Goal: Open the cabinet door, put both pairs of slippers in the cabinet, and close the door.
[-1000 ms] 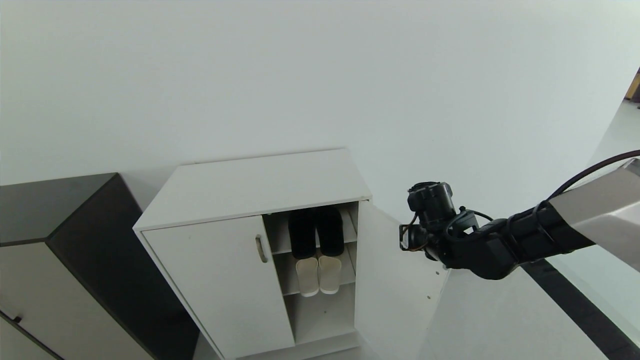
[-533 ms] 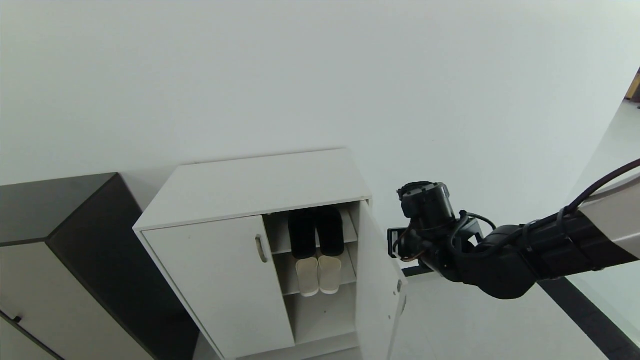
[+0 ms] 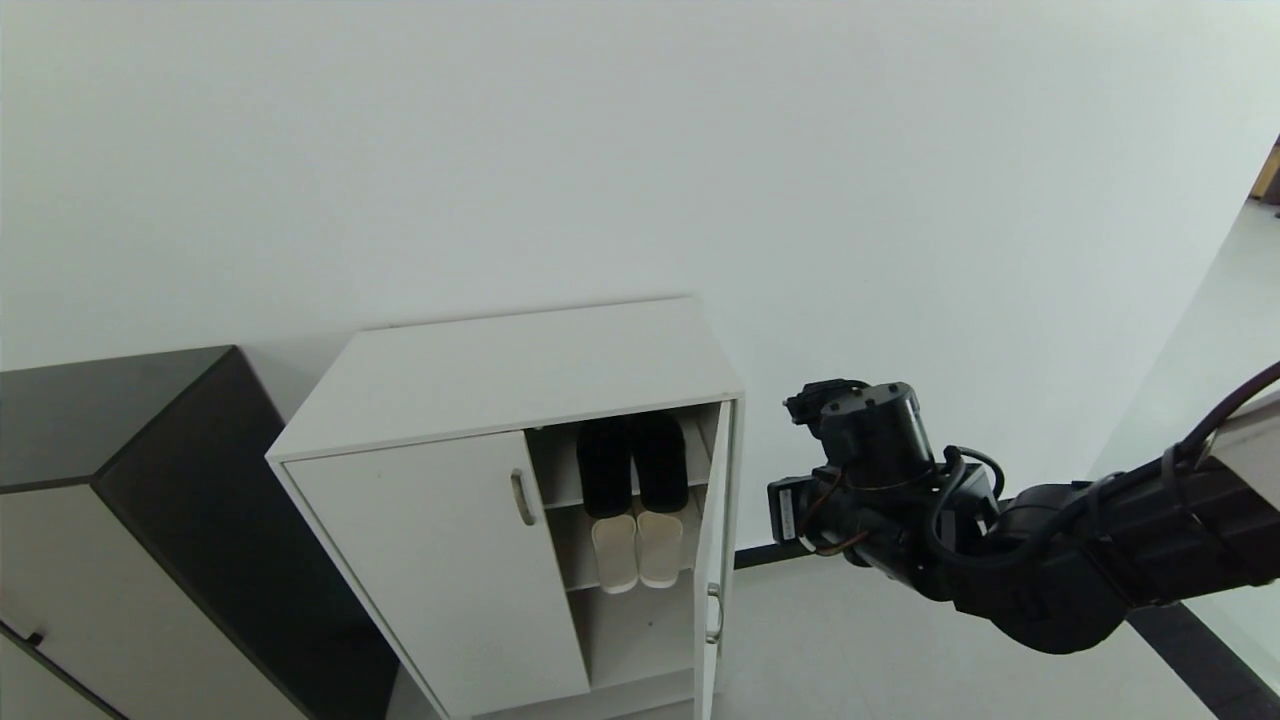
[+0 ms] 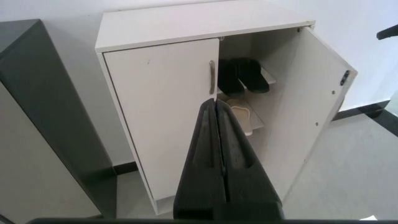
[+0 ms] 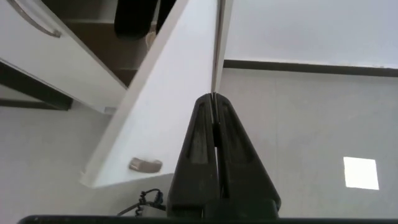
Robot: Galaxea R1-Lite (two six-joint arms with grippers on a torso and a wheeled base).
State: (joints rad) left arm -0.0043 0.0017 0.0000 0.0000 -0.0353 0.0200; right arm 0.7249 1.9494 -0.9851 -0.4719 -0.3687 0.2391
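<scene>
The white cabinet (image 3: 500,375) stands against the wall with its left door (image 3: 440,560) closed. Its right door (image 3: 712,540) is partly open and seen nearly edge-on. Black slippers (image 3: 632,462) lie on the upper shelf, white slippers (image 3: 637,548) on the shelf below. My right arm (image 3: 900,500) is just right of the open door. My right gripper (image 5: 215,98) is shut and empty, its tip beside the outer face of the door (image 5: 155,106). My left gripper (image 4: 215,104) is shut and empty, held back in front of the cabinet (image 4: 161,93).
A dark cabinet (image 3: 150,470) stands close on the left of the white one. The door's handle (image 5: 145,165) sits on its outer face. Bare floor (image 3: 880,660) and a dark baseboard (image 3: 755,555) lie to the right.
The right door has swung from wide open to nearly edge-on, toward the cabinet. My right arm has moved left and up with it.
</scene>
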